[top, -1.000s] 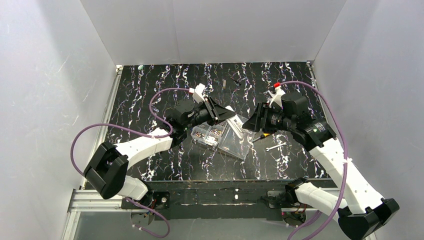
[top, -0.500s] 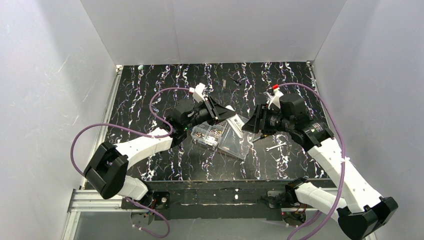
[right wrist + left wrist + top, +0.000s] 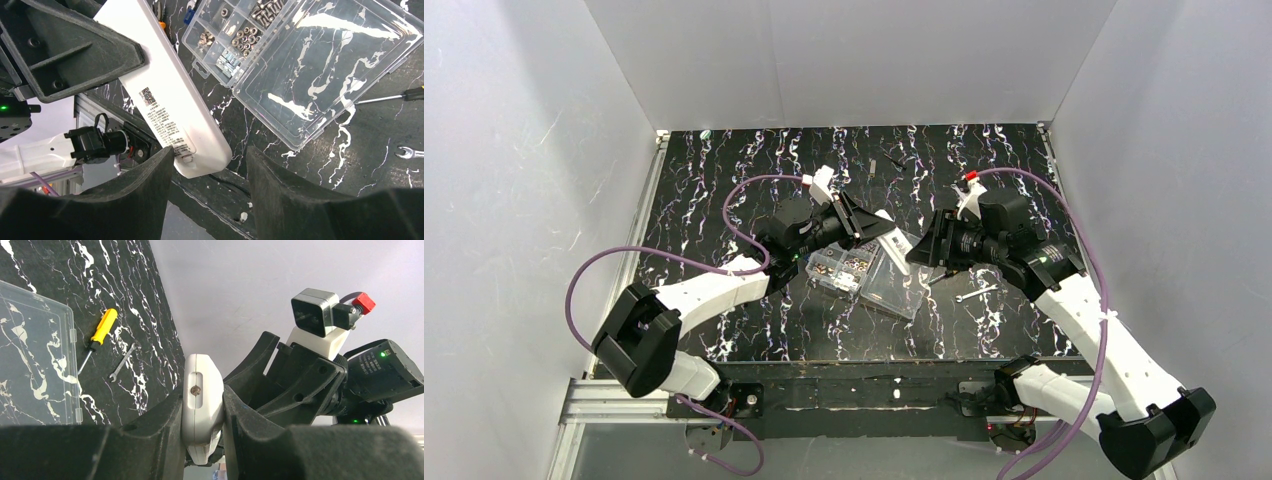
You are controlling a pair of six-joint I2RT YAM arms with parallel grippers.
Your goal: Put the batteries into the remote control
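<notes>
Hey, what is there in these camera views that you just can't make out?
- batteries: seen in no view.
- remote control, its gripped part: left wrist view, covered by the left hand.
- Its contact with the right hand: right wrist view, unclear.
- organiser box contents: top view, too small.

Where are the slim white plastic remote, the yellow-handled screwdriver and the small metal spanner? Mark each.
Slim white plastic remote [image 3: 165,115]: right wrist view, labelled face.
Yellow-handled screwdriver [image 3: 103,326]: left wrist view, handle.
Small metal spanner [image 3: 122,362]: left wrist view, shank.
</notes>
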